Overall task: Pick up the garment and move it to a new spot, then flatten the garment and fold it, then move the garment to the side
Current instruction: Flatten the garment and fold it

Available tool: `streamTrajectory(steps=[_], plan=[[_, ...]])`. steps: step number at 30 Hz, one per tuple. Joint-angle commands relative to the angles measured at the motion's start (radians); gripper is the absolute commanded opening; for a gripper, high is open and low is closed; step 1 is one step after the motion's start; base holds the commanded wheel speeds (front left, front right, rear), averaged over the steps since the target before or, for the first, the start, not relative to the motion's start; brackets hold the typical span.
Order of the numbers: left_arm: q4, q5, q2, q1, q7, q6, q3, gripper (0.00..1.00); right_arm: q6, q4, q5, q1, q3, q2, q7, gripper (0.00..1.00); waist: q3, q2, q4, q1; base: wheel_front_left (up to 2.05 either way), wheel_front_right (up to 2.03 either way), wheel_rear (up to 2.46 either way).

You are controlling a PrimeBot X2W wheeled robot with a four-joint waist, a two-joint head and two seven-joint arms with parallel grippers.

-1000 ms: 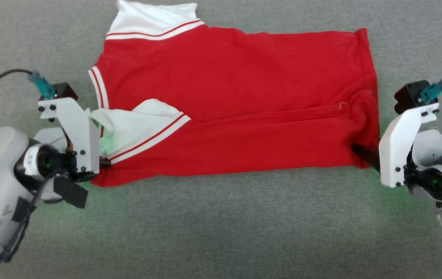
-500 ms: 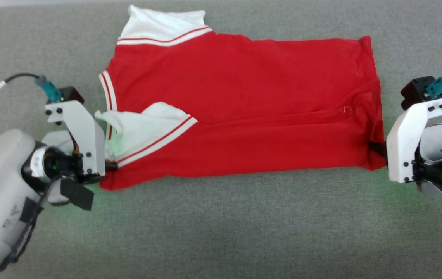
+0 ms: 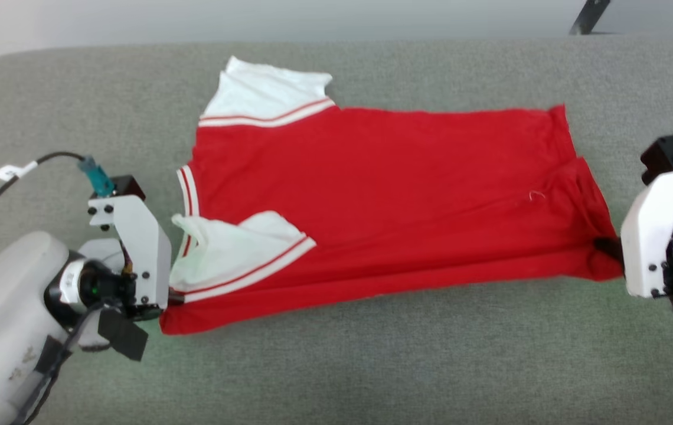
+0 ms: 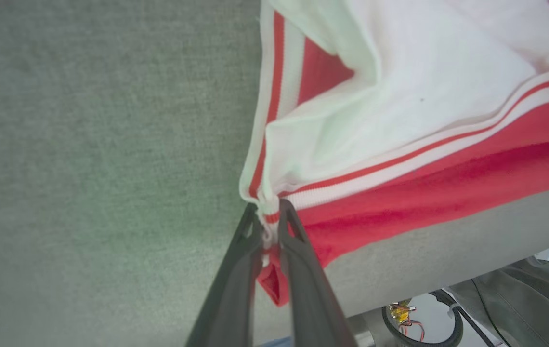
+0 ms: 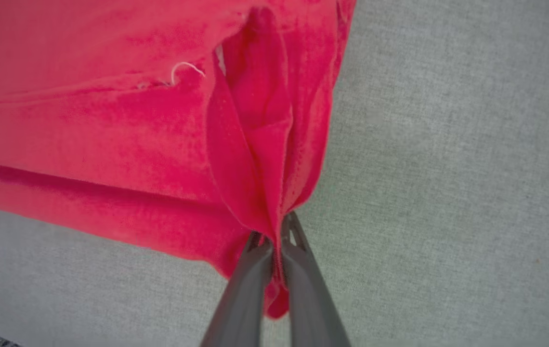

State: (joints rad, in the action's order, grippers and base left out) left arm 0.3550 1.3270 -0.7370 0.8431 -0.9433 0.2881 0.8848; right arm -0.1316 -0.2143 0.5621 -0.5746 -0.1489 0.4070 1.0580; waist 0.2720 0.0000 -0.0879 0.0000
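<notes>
The shirt (image 3: 384, 195) lies spread on the grey surface (image 3: 336, 366), its near edge stretched between both grippers. The left gripper (image 4: 268, 212), forearm low, points nearly straight down at the shirt's collar end, pinched on the sleeve seam. The right gripper (image 5: 277, 226) reaches in at the shirt's hem end, clamped on its near corner.

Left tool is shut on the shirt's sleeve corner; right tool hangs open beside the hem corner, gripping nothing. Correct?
No: the right tool is shut on the hem corner of the garment, pinching the fabric, as the right wrist view shows. The left tool is shut on the sleeve corner.
</notes>
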Motion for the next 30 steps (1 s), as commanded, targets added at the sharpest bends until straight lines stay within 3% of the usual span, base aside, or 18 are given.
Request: streamTrajectory(steps=[1, 10, 18, 26, 27, 28, 29, 30], plan=[[-0.009, -0.005, -0.019, -0.022, -0.004, 0.012, 0.003, 0.0, 0.002, 0.021, 0.003, 0.033, 0.019, 0.02, 0.018, 0.0, -0.013, 0.0, 0.009, 0.0, 0.0, 0.0, 0.0], [-0.059, 0.014, -0.011, -0.092, 0.017, 0.033, 0.009, 0.0, 0.002, 0.062, -0.021, 0.152, 0.072, -0.025, 0.05, 0.0, 0.007, 0.0, 0.011, 0.0, 0.0, 0.0, 0.0], [0.008, 0.003, 0.046, -0.124, 0.045, 0.013, 0.038, 0.0, 0.002, -0.007, -0.036, 0.156, 0.037, -0.086, 0.045, 0.0, 0.039, 0.0, 0.0, 0.0, 0.0, 0.0, 0.0], [0.072, -0.012, 0.073, -0.099, 0.05, -0.01, 0.048, 0.0, 0.002, -0.063, -0.044, 0.121, 0.012, -0.088, 0.032, 0.0, 0.039, 0.0, -0.003, 0.0, 0.0, 0.0, 0.0], [0.077, -0.01, 0.076, -0.094, 0.046, -0.013, 0.047, 0.06, 0.002, -0.07, -0.044, 0.117, 0.009, -0.084, 0.033, 0.0, 0.034, 0.0, -0.002, 0.0, 0.0, 0.0, 0.0], [0.083, -0.013, 0.075, -0.088, 0.042, -0.012, 0.048, 0.24, 0.002, -0.078, -0.045, 0.113, 0.008, -0.081, 0.036, 0.0, 0.029, 0.0, -0.001, 0.0, 0.0, 0.0, 0.0], [0.086, -0.017, 0.072, -0.08, 0.031, -0.007, 0.051, 0.35, 0.002, -0.084, -0.043, 0.11, 0.008, -0.078, 0.037, 0.0, 0.022, 0.0, 0.001, 0.0, 0.0, 0.0, 0.0], [0.087, -0.021, 0.066, -0.073, 0.018, -0.003, 0.056, 0.58, 0.002, -0.088, -0.042, 0.109, 0.007, -0.076, 0.035, 0.0, 0.014, 0.0, 0.003, 0.0, 0.0, 0.0, 0.0]])
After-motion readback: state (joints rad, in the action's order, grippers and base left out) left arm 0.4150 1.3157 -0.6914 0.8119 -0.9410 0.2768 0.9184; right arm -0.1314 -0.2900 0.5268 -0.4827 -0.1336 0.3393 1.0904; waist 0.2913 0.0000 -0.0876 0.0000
